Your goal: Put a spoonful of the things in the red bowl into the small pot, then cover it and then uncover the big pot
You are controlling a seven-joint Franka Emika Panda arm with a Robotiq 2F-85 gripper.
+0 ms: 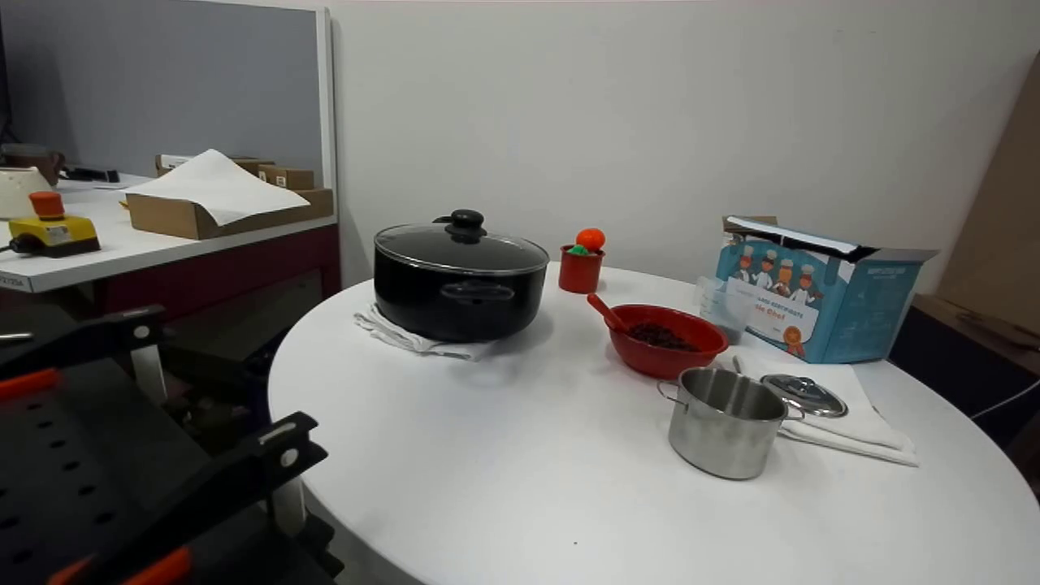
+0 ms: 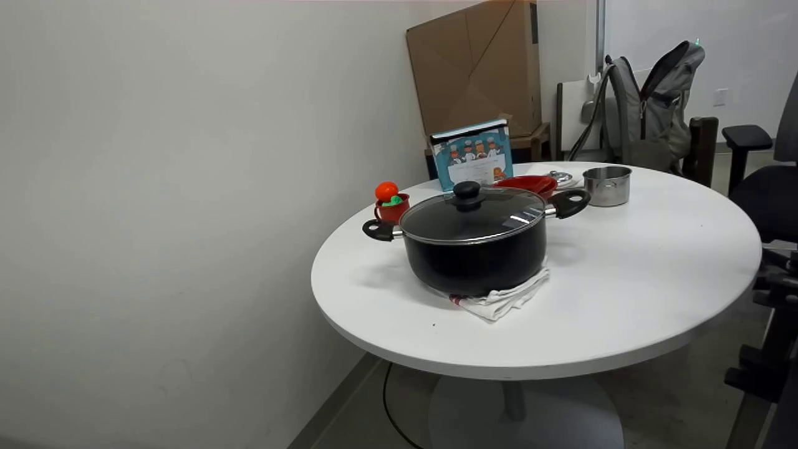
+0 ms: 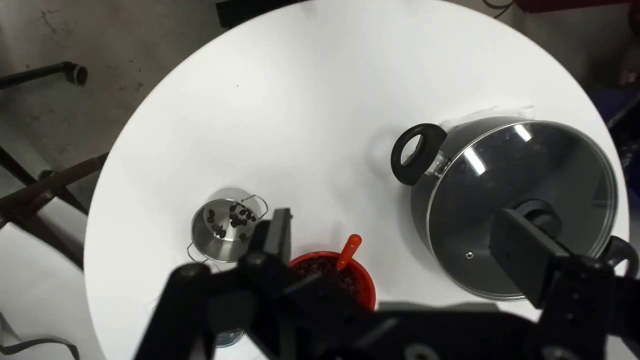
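Standing wide in the wrist view: gripper (image 3: pixel 392 220), jaws well apart. Small stainless-steel pot (image 1: pixel 719 443), two wire handles, uncovered, upright on the round white table (image 1: pixel 504 455); dark beans (image 3: pixel 235 223) scattered over its floor. Small metal-rimmed lid (image 1: pixel 804 396), lying near that pot on a folded white cloth (image 1: pixel 861 426). Shallow red bowl (image 1: pixel 650 364), also near, holding a bed of similar beans; red spoon (image 1: pixel 603 311) leaning in it, handle past the rim. Big black pot (image 1: pixel 455 305), well apart from the steel pot, glass lid (image 1: pixel 508 253) seated on top, folded white towel (image 2: pixel 499 304) beneath. Red mug (image 1: pixel 578 275), near the black pot, orange ball (image 1: pixel 591 239) on top. Blue carton (image 1: pixel 865 313) printed with chefs, near the bowl.
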